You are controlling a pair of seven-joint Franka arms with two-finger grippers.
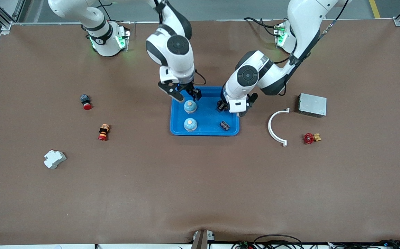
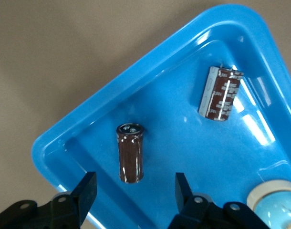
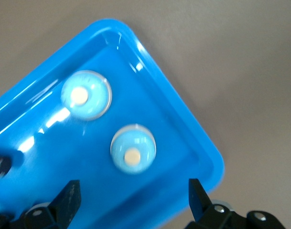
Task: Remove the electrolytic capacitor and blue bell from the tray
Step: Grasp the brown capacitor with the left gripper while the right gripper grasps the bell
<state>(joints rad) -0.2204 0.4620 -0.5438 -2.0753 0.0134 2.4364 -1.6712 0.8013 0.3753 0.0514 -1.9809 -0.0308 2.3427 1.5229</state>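
A blue tray (image 1: pixel 172 119) sits mid-table and holds two light-blue bells (image 1: pixel 190 106) (image 1: pixel 190 124) and a dark capacitor (image 1: pixel 224 126). My left gripper (image 1: pixel 232 110) hangs open over the tray corner toward the left arm's end. In the left wrist view its gripper (image 2: pixel 133 188) has a brown capacitor (image 2: pixel 131 152) just ahead of its tips, untouched. A second capacitor (image 2: pixel 221 93) lies farther along the tray (image 2: pixel 136 71). My right gripper (image 1: pixel 185 97) is open above the bells. In its wrist view the gripper (image 3: pixel 133 191) holds nothing, with one bell (image 3: pixel 132 148) just ahead and the other bell (image 3: pixel 86 94) further in.
Toward the right arm's end lie a red-capped button (image 1: pixel 85 101), a red-and-orange switch (image 1: pixel 103 132) and a white breaker (image 1: pixel 54 159). Toward the left arm's end lie a white curved clamp (image 1: pixel 275 128), a grey metal box (image 1: pixel 312 104) and a red valve (image 1: pixel 311 138).
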